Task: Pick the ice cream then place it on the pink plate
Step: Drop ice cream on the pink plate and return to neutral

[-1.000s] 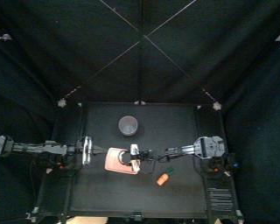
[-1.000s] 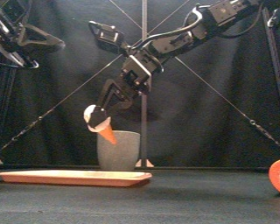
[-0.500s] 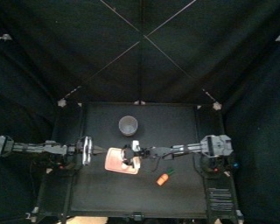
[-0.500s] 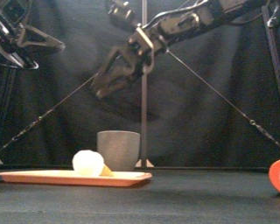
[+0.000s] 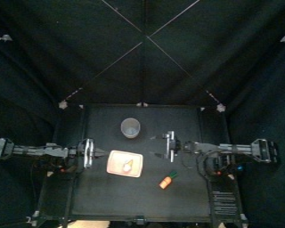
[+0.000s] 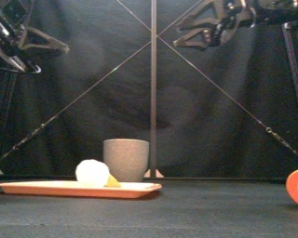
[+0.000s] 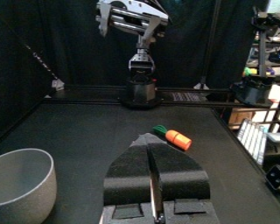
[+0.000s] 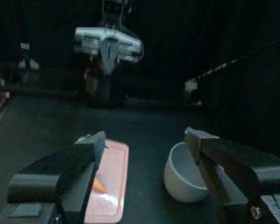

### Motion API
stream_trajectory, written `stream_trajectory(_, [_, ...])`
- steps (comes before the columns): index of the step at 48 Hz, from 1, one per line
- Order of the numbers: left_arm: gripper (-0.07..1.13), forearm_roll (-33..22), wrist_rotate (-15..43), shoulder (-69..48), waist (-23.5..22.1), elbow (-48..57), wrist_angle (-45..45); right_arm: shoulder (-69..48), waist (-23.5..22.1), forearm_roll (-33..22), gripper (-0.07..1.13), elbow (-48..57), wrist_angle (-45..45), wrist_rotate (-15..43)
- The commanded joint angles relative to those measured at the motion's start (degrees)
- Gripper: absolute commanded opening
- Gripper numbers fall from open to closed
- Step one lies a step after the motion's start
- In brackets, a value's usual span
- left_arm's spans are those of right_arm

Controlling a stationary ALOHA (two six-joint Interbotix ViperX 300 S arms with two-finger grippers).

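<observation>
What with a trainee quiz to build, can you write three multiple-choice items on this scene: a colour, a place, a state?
1. What colour is the cup?
A. grey
B. pink
C. green

2. Where is the ice cream?
A. inside the cup
B. on the plate
C. held in the air

3. How is the right gripper?
A. shut on the ice cream
B. shut on the cup
C. open and empty

Answers:
1 A: the front view shows a plain grey cup.
2 B: the front view shows the ice cream resting on the pink plate, in front of the cup.
3 C: the right wrist view shows its jaws wide apart with nothing between them.
</observation>
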Motion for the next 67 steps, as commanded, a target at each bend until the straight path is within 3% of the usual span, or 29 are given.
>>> stream_trajectory(1, [-0.03,-0.09,-0.09,0.0,0.09,-0.88,-0.26,-8.44,0.18,1.76,1.05,4.83,-2.9,-0.26])
stream_trajectory(16, [-0.03,-0.09,-0.09,-0.18,0.09,-0.97,-0.26,-21.53,0.18,5.89,1.05,15.29,-3.34,-0.18])
stream_trajectory(34, [-0.03,-0.09,-0.26,-0.18,0.0,-1.05,-0.26,-23.03,1.67,10.11,1.05,19.07,-4.31,-0.09])
stream_trajectory(67, [-0.03,-0.53,-0.18,-0.18,-0.09,-1.14,-0.26,-24.79,2.99,10.02,1.05,22.24,-5.89,-0.18])
